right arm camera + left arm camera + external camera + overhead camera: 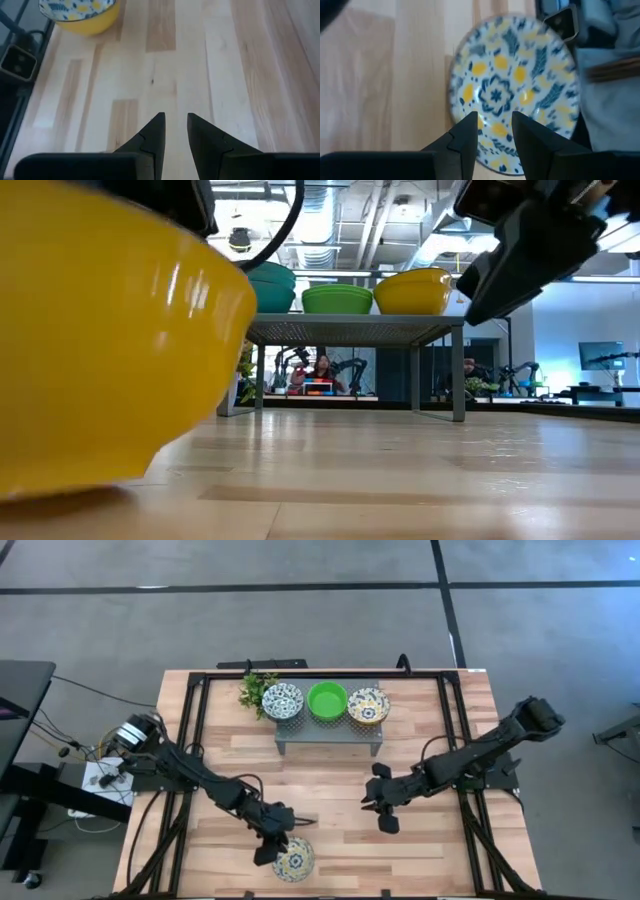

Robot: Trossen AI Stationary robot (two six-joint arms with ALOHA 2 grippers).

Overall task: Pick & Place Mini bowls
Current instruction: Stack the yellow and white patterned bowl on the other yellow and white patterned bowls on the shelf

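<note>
one yellow floral bowl (294, 860) at bottom centre; left gripper (272, 845) open just above its rim. we should lower straight, pinch the rim. right gripper (385, 812) moving, part-open, empty.

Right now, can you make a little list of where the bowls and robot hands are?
On stand: blue floral bowl, green bowl, yellow floral bowl
On table: yellow-sided floral bowl, near front edge
Left gripper: beside that front bowl, fingers apart over its patterned inside
Right gripper: above bare wood, holding nothing
Plant sprig: beside the stand
</note>
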